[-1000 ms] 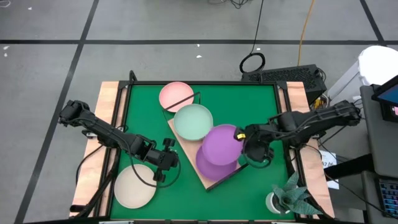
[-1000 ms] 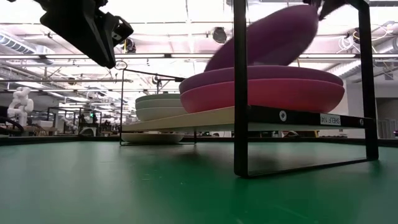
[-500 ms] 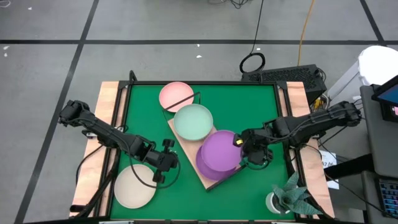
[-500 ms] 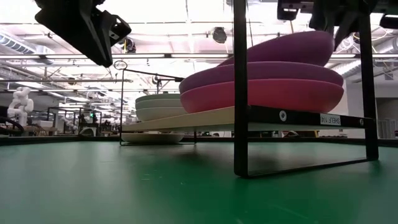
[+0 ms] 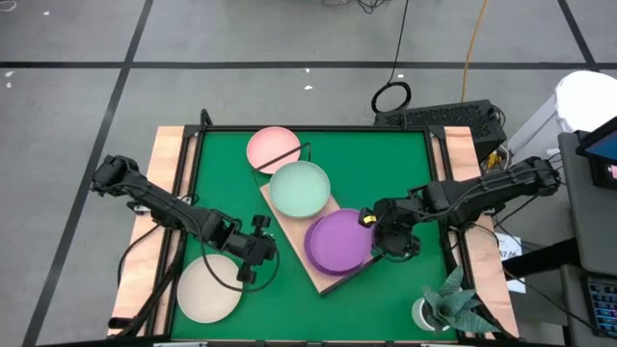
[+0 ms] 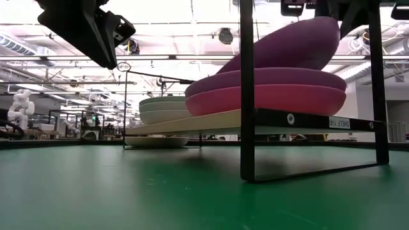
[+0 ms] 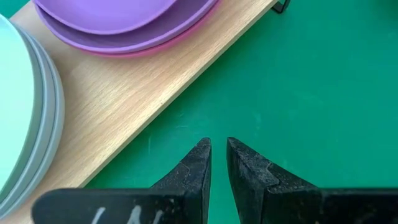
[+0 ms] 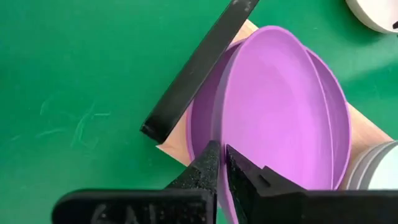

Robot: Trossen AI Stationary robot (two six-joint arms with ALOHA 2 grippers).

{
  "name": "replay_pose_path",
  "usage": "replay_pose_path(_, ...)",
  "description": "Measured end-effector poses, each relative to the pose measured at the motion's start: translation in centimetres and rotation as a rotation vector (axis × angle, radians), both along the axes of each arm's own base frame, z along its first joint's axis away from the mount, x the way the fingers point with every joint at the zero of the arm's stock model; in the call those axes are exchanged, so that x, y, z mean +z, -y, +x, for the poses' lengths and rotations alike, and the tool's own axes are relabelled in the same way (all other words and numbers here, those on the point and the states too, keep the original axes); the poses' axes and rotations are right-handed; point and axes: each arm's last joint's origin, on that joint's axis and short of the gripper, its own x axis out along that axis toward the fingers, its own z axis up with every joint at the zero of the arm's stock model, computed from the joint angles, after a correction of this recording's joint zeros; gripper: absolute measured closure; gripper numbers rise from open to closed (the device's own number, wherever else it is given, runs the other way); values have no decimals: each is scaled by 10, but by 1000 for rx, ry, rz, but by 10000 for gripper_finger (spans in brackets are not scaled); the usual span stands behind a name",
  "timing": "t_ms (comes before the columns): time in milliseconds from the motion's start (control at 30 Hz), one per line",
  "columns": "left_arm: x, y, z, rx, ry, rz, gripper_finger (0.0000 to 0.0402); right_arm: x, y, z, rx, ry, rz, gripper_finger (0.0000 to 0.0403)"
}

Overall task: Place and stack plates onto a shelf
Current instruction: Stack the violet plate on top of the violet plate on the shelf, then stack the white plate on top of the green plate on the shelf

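Note:
A purple plate (image 5: 337, 241) sits tilted on top of a purple and magenta stack (image 6: 268, 96) at the near end of the light wood shelf (image 5: 322, 280). My right gripper (image 5: 370, 229) is shut on that top plate's right rim. Mint green plates (image 5: 300, 187) are stacked on the shelf's far end. A salmon pink plate (image 5: 273, 147) lies on the green mat by the shelf's far end. A beige plate (image 5: 208, 288) lies near the table's near-left corner. My left gripper (image 5: 254, 249) hovers slightly open above the mat between the beige plate and the shelf. My right gripper pinches the top purple plate's rim (image 8: 219, 132) between its two fingers, coming from the table's right side and slanting down. The held side is raised; the opposite edge (image 6: 238, 66) rests on the purple plate below, so the plate sits tilted.
The shelf's black wire frame (image 6: 246, 96) stands at its near end, close beside the right gripper. A potted plant (image 5: 448, 306) occupies the near-right corner. Open green mat (image 5: 386, 164) lies toward the far right.
The right gripper has moved down and a little toward the table's left and near side, bringing the purple plate from steeply tilted in the air to resting by its left edge on the purple stack. The left arm has kept still.

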Motion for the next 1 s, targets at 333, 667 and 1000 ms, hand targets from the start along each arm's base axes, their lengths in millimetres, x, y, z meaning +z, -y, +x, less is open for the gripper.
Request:
replay_pose_path(333,0,0,0,1,0,0,343,7,0,-1,-106,10,79,367)
replay_pose_path(667,0,0,0,4,1,0,343,44,8,-27,-288,173,213,374)
replay_pose_path(1000,-6,20,-22,68,-122,-33,343,71,25,-42,-845,432,245,402)
